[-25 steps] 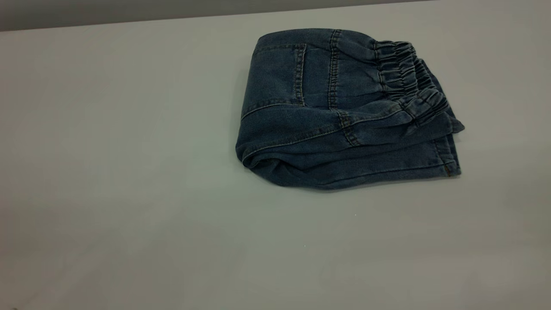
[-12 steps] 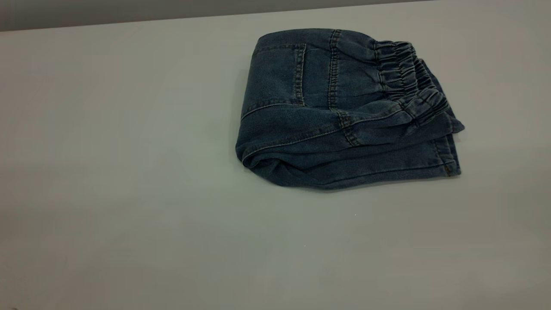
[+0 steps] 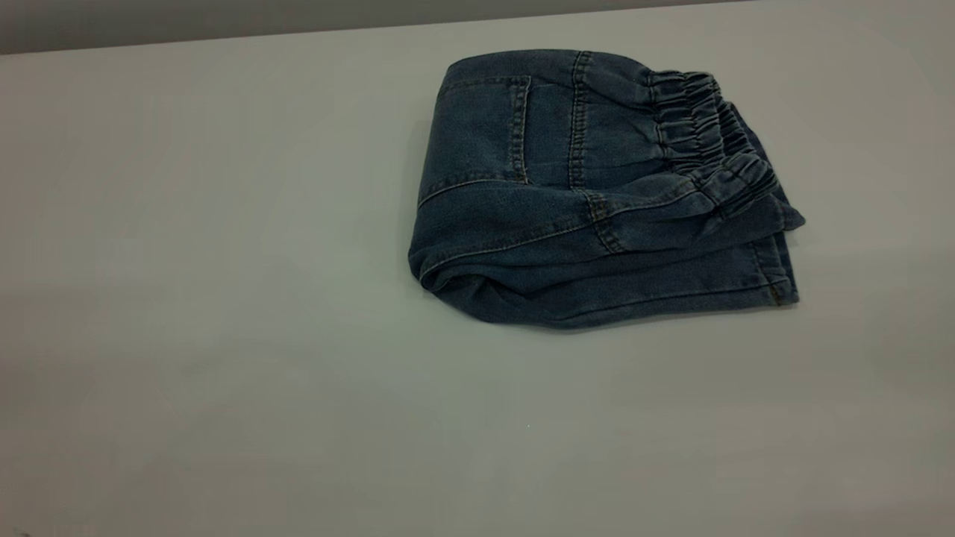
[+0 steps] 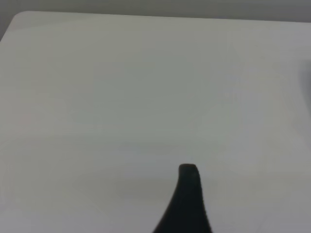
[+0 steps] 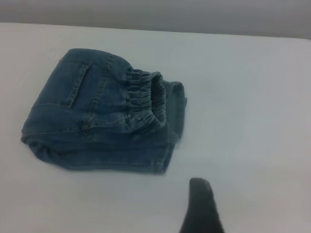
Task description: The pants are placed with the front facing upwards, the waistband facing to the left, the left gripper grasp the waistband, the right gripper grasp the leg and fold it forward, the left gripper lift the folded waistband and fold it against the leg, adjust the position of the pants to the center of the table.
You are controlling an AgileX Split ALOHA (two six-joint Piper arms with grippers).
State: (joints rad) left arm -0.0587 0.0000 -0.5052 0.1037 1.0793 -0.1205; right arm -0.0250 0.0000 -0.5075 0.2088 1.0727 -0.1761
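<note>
- The left gripper [image 4: 187, 199] shows only as one dark fingertip in its wrist view, over bare table [image 4: 121, 87] with no cloth near it; whether it is spread or closed, I cannot tell.
- The right gripper [image 5: 201, 206] likewise shows a single dark fingertip, apart from the pants [image 5: 102, 111], which lie toward its 10 o'clock; its grasp cannot be told either. It holds nothing that can be seen.
- Neither gripper appears in the exterior view.
- There the pants [image 3: 589, 186] lie folded in a compact bundle on the table [image 3: 224, 298], at about 1 o'clock from the table's middle, toward the far edge.
- The waistband [image 3: 701, 134] sits on top at the bundle's 3 o'clock side, over the leg hems.
- Both folds look done, I judge; the step in hand is moving the bundle to the centre.
- That next move calls for shifting it toward 7 o'clock without undoing the layers.
- No brand, label or writing can be read.
</note>
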